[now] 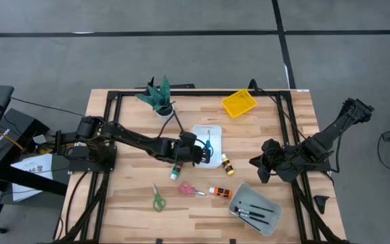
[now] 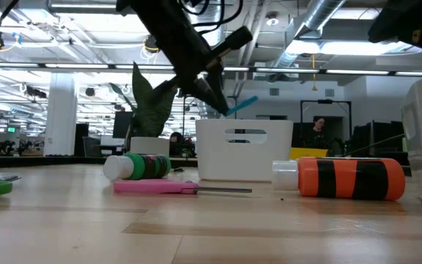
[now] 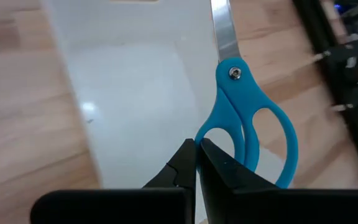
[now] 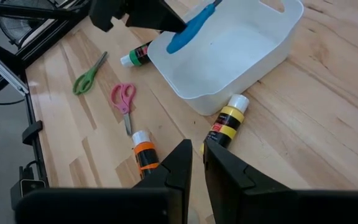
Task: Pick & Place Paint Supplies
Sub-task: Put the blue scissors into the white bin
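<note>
My left gripper point(image 1: 200, 152) is shut on blue-handled scissors point(image 3: 247, 124) over the white tray point(image 1: 215, 130); the low view shows the scissors point(image 2: 242, 104) above the tray's rim point(image 2: 244, 123). A green bottle point(image 1: 175, 173), a yellow bottle point(image 1: 227, 164), an orange bottle point(image 1: 220, 192), pink scissors point(image 1: 189, 190) and green scissors point(image 1: 158, 198) lie on the table. Dark brushes point(image 1: 256, 215) lie in the grey tray point(image 1: 244, 194). My right gripper point(image 4: 196, 163) waits at the right, shut and empty. My left gripper pinches the rim of one blue handle loop point(image 3: 209, 132) between its two fingers. The fingers come slanting down from the table's left. The scissors are lifted clear above the white tray, and the blades point(image 3: 224, 31) point away from the fingers.
A yellow tray point(image 1: 239, 103) and a green potted plant point(image 1: 160, 98) stand at the far side. A black frame point(image 1: 114, 102) runs round the table top. Bare wood lies at the near left point(image 1: 114, 210).
</note>
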Controlling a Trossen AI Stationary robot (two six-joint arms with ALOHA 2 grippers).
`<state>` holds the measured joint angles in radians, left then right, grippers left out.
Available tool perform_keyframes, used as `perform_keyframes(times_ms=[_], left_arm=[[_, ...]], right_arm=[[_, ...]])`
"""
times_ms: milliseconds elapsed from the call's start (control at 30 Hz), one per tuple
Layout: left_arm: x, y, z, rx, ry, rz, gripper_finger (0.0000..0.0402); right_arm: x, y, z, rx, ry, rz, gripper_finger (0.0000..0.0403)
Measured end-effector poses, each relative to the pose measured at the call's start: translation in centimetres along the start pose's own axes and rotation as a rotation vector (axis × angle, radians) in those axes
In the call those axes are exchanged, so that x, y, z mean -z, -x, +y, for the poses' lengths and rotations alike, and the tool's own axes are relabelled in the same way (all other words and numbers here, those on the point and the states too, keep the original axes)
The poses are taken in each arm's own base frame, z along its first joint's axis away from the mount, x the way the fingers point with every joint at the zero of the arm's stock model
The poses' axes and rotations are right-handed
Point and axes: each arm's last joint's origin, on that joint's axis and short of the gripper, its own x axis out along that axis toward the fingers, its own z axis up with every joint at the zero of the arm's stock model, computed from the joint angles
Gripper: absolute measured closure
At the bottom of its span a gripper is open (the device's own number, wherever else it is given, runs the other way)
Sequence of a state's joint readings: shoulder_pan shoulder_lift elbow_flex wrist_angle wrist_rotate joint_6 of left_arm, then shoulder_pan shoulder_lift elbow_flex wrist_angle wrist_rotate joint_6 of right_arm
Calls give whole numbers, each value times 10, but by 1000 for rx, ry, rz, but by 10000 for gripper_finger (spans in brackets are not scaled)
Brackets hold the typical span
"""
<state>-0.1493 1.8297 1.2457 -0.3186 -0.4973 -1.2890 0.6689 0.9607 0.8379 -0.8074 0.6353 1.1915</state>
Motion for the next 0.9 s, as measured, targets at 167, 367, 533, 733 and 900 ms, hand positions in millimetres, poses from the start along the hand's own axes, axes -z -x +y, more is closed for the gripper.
perform_keyframes(times_ms=[167,367,533,733,900], left_arm=[[1,0,2,-25,15,-11,401],[1,0,2,-28,13,-10,401],[1,0,2,-28,14,-10,401],[0,1,2,-27,14,-11,401],[0,1,1,-19,18,-13,401]], right_arm=[[0,0,0,0,11,0,364],[0,0,0,0,14,0,364],[0,0,0,0,14,0,364],[0,0,0,0,14,0,364],[0,0,0,0,14,0,364]])
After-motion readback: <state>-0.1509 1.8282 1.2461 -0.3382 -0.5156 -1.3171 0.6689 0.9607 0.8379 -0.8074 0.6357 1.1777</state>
